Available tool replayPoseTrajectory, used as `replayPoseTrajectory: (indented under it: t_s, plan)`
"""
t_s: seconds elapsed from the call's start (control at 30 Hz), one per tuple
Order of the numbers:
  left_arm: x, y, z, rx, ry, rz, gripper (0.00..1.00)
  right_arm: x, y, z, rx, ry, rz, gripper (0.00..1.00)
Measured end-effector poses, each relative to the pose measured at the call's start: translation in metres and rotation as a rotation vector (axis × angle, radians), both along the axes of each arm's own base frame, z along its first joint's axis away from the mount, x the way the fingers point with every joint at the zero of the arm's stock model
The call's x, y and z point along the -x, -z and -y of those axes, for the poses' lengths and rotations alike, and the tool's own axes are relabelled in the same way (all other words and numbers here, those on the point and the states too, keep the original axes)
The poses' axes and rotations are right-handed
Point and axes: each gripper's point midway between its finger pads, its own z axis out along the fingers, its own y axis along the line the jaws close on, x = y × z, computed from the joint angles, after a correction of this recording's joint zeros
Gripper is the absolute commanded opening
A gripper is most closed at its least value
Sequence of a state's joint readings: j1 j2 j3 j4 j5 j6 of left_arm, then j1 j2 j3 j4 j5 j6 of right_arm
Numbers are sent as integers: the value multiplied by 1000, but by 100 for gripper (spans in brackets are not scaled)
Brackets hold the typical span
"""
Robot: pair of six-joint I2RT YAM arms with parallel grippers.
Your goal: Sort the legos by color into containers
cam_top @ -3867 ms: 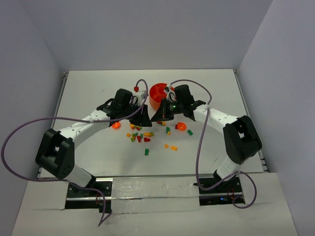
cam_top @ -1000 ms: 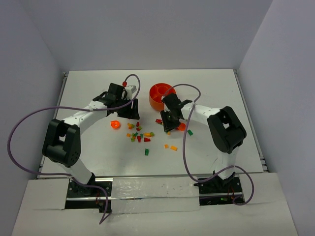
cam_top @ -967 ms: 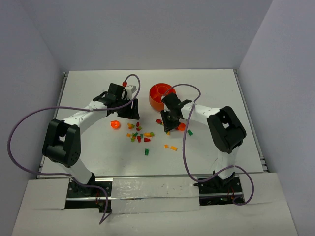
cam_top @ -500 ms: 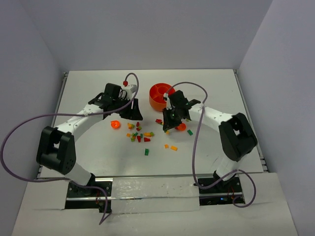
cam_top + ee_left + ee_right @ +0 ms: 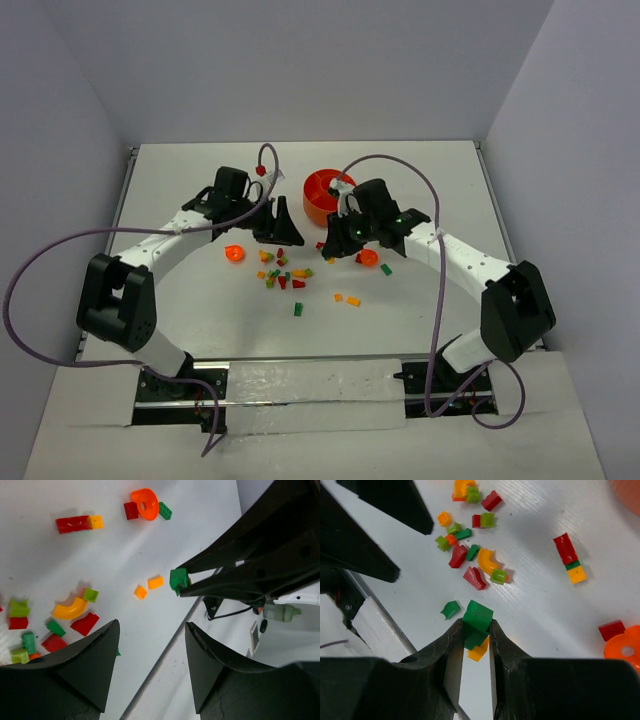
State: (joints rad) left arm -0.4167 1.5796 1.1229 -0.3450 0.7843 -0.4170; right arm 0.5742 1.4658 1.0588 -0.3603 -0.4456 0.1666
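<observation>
Hanging above the scattered legos point(image 5: 280, 272), the right gripper point(image 5: 475, 630) was seen clamped on a green brick point(image 5: 478, 616), which was lifted clear of the table point(image 5: 200, 180). The orange bowl point(image 5: 312, 206) was found just beyond that gripper, toward the far edge and slightly to its left, so a short carry away from the bases was judged to be called for. The left gripper point(image 5: 150, 650) was held spread and empty over the pile.

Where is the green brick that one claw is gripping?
Right wrist view: the green brick is pinched in the right claw, over the loose bricks near the orange bowl.
</observation>
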Motion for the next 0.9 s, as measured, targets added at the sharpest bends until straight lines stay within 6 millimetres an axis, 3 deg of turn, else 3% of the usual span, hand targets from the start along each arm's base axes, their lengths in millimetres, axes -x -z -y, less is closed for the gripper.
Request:
replayPoseTrajectory:
  t_s: [0.4,0.67,0.9]
  plan:
    - [10,3,17,76,28,-181,62,30,0,-27,52,-186,94,0]
    - [22,1,28,92,70,-202,58,26,-13,-35,56,-198,148,0]
    - [26,3,31,99,87,-203,51,25,-12,-34,70,-190,152,0]
